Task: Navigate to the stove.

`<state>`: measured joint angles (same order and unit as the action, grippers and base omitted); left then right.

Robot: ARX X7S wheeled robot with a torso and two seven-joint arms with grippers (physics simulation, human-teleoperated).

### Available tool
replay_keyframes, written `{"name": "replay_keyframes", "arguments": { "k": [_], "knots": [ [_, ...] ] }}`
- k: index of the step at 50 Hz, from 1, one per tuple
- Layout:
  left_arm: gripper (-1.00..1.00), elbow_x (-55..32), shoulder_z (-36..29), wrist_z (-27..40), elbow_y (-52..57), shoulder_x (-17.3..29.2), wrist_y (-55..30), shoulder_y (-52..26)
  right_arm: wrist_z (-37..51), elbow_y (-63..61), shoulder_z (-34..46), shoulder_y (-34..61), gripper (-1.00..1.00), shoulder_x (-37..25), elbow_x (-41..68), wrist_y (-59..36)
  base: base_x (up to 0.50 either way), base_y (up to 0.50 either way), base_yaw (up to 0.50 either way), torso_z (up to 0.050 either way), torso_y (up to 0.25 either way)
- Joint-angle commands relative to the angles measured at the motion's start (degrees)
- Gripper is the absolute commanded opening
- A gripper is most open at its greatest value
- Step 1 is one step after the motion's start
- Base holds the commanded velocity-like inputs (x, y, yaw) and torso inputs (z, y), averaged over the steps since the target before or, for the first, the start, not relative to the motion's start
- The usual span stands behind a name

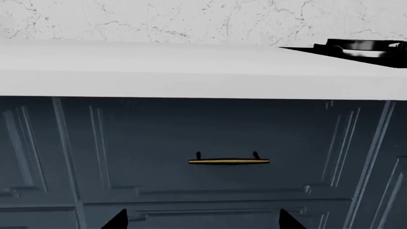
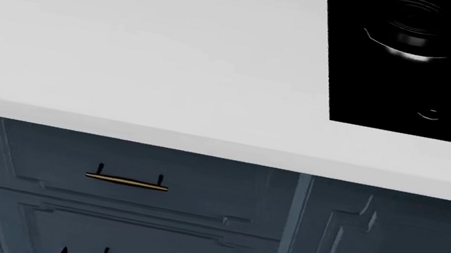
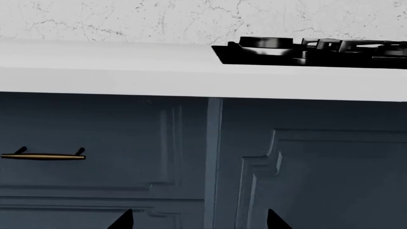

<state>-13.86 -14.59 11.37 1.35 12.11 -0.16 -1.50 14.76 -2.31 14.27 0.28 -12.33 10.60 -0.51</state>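
Observation:
The stove (image 2: 428, 64) is a glossy black cooktop set in the white countertop (image 2: 128, 48) at the upper right of the head view, cut off by the frame's right edge. A silver-ringed burner and a small knob show on it. It also shows in the right wrist view (image 3: 311, 52) with black grates, and its corner shows in the left wrist view (image 1: 362, 47). My left gripper (image 1: 203, 222) is open and empty, facing a drawer front. My right gripper (image 3: 198, 222) is open and empty, facing the cabinet below the stove's left end.
Dark blue cabinet fronts (image 2: 219, 222) run under the counter, with brass drawer handles (image 2: 126, 181) (image 1: 229, 161) (image 3: 43, 156). A white marbled backsplash (image 3: 127, 19) stands behind the counter. The counter's front edge is close ahead.

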Motion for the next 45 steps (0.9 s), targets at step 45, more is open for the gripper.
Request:
{"name": "replay_keyframes", "arguments": {
  "k": [45],
  "knots": [
    [1.00,-1.1,-1.3,1.1,0.8,1.2,0.0,0.1,1.5,-0.9,1.4,-0.3,1.00,-1.3,1.0,-0.1,0.00,-0.50,0.00,0.000,0.000]
  ]
}}
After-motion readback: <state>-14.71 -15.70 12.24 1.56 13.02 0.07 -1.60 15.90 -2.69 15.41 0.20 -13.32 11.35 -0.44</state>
